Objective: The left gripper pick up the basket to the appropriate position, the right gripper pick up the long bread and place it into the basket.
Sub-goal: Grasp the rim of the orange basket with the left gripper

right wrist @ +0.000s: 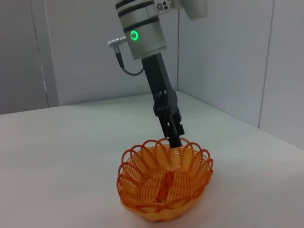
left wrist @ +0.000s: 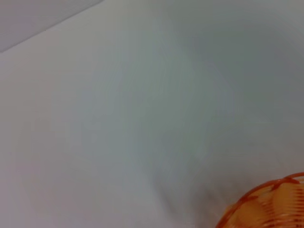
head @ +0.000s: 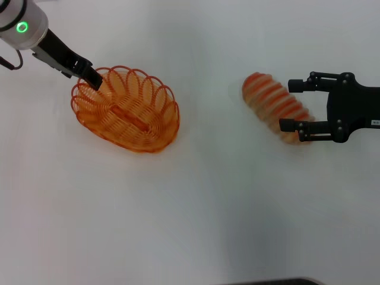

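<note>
My left gripper (head: 95, 79) is part open at the far-left rim of the basket (head: 127, 110). My right gripper (head: 292, 105), fingers spread wide, hovers above the long bread (head: 272, 102), lying well right of the basket.

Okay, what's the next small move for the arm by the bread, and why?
Probably lower the right gripper to the long bread: its open fingers still hang above the loaf's near end on the table. The basket is empty, with the left gripper at its rim.
</note>
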Robot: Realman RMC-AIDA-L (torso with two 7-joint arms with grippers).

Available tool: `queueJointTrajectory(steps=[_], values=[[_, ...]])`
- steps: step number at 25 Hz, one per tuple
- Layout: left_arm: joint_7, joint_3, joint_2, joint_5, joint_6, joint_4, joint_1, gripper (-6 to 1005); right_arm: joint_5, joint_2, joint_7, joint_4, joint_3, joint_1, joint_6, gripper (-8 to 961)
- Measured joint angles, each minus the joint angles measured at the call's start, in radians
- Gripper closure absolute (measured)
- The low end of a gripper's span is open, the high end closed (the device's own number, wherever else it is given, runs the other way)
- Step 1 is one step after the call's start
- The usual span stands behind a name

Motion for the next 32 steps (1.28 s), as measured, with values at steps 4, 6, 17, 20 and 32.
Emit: queueJointTrajectory(steps=[4,6,17,20,32], values=[[0.000,0.008,-0.001,0.000,-0.021,-0.017,0.001,338,0.000,0.000,0.000,0.000,0.001,-0.001,-0.001,133],[0.000,0.012,-0.001,0.000,-0.031,-0.021,0.001,338,0.000,0.000,0.000,0.000,0.001,-0.002,-0.001,133],[0.000,0.021,-0.002,0.000,-0.064,-0.047,0.003,337,0.006,0.000,0.000,0.000,0.004,-0.007,-0.002,133],[0.000,0.034,-0.003,0.000,-0.072,-0.061,0.002,337,0.007,0.000,0.001,0.000,0.004,-0.006,-0.002,133],[0.000,0.034,-0.011,0.000,-0.082,-0.075,0.009,369,0.007,0.001,0.003,-0.002,0.004,-0.006,-0.002,133]])
